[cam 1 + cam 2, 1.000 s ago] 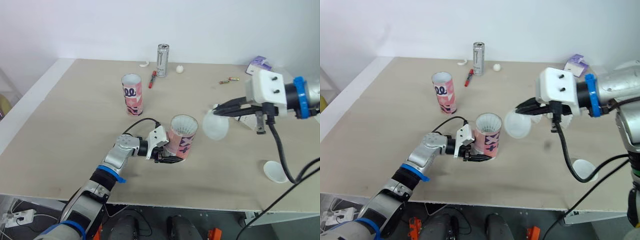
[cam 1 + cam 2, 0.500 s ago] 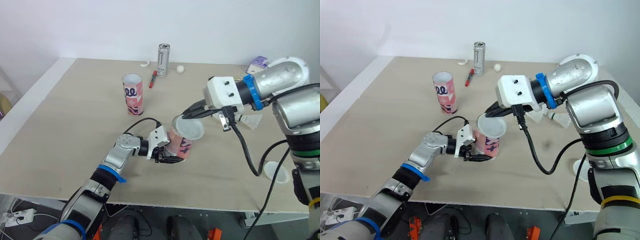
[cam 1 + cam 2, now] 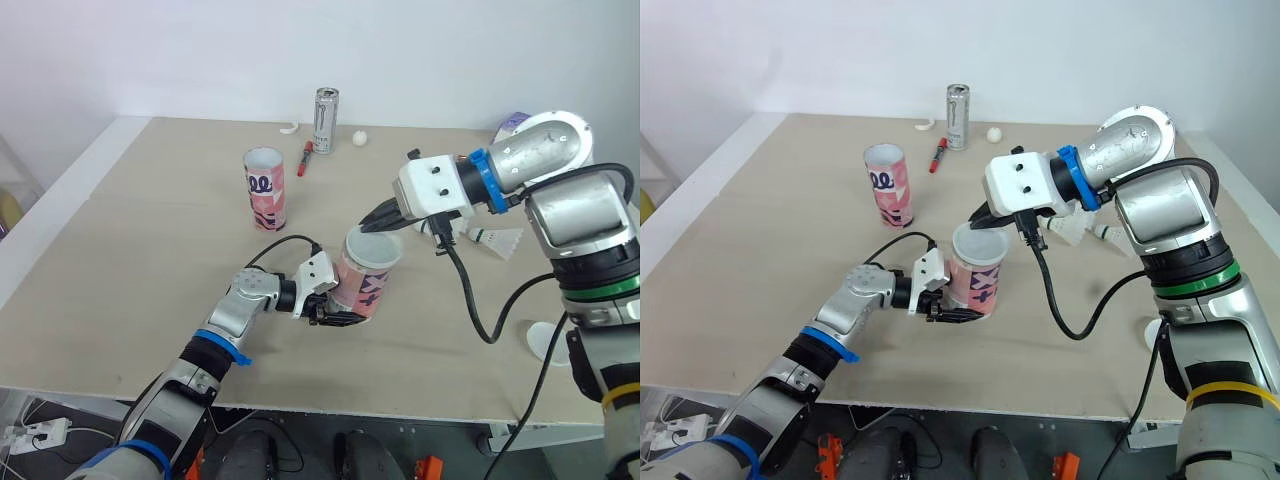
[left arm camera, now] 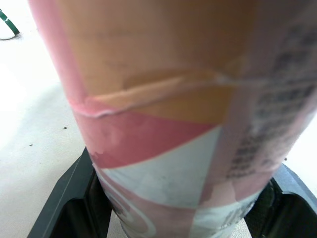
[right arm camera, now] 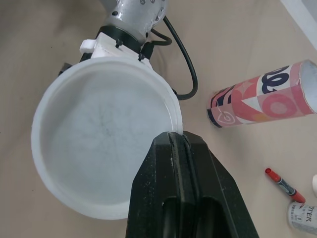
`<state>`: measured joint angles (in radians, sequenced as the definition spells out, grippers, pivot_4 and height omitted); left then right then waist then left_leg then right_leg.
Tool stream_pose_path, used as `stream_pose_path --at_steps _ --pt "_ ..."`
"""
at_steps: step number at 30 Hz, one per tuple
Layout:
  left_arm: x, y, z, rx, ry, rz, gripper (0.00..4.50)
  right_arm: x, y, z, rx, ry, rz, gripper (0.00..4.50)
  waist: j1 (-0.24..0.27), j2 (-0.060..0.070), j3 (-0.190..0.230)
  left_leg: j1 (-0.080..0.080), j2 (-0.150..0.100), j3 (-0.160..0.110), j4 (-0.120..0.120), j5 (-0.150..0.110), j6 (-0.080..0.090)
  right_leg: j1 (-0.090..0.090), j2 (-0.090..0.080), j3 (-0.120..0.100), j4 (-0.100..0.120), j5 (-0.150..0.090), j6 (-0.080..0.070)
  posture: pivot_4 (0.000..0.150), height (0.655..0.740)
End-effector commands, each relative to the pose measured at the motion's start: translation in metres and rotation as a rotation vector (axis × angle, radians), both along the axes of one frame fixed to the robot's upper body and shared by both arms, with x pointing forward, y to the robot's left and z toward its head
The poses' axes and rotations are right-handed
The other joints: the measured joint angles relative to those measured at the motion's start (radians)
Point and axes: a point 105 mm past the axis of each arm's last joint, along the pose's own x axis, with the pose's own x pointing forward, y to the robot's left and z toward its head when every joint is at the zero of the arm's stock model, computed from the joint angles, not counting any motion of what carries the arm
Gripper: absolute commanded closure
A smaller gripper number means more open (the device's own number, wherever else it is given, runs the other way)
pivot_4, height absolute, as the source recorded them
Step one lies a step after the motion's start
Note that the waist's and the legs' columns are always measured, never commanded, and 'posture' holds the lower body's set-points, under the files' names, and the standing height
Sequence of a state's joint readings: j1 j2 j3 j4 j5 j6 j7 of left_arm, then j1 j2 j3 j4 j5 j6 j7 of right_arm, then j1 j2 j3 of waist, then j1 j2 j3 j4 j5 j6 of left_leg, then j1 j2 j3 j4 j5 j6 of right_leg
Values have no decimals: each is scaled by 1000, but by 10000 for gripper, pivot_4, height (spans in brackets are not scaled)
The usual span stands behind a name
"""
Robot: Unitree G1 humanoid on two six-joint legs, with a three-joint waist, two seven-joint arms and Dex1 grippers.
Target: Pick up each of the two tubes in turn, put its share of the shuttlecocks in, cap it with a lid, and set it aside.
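- The left arm rises from the lower left of the frame, forearm low over the tabletop, wrist aimed right toward the centre.
- The left hand (image 3: 338,318) is clamped round the base of the pink patterned cardboard tube (image 3: 362,285).
- The right arm bends at the upper right, forearm reaching left.
- The right hand (image 3: 372,226) pinches the rim of the translucent white round lid (image 5: 99,148).

Beige table (image 3: 130,230) holds a tube (image 3: 365,282) mid-table, second tube (image 3: 265,189) at 10 o'clock. At 12 o'clock a can (image 3: 326,120), marker (image 3: 306,157), ball (image 3: 359,138); shuttlecock (image 3: 497,240) at 3, loose lid (image 3: 546,344) at 4
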<state>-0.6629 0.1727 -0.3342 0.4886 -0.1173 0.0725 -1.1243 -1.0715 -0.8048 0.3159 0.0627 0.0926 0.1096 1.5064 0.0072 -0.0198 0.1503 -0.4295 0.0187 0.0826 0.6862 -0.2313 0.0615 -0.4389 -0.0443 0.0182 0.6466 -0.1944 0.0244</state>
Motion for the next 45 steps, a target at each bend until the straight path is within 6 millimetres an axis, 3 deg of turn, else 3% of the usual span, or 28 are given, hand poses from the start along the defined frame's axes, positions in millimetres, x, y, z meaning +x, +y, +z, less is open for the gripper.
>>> stream_pose_path --at_steps 1,32,36,38,45 --pt "-6 9 -33 104 98 24 15471 -3 5 9 -4 -38 30 44306 0 0 0 0 0 0 0 0 0 0 -1 0 0 0 0 1500 7400" --pt "-7 8 -35 106 107 31 15471 -1 3 -1 -36 -16 24 44306 1 0 0 0 0 0 0 0 0 0 -16 -23 0 0 -1 1500 7400" --pt "-7 9 -35 109 112 32 15471 -1 2 -1 -32 -8 13 32379 1 0 0 0 0 0 0 0 0 0 -17 -24 0 0 -1 1500 7400" --pt "-8 9 -36 110 115 32 15471 -1 2 2 -17 -23 11 23966 1 0 0 0 0 0 0 0 0 0 -17 -25 0 0 -1 1500 7400" --pt "-10 10 -36 113 121 29 15471 0 -9 26 105 -21 -61 23966 1 0 0 0 1 0 0 0 -1 -1 -17 -27 -1 0 -1 1500 7400"
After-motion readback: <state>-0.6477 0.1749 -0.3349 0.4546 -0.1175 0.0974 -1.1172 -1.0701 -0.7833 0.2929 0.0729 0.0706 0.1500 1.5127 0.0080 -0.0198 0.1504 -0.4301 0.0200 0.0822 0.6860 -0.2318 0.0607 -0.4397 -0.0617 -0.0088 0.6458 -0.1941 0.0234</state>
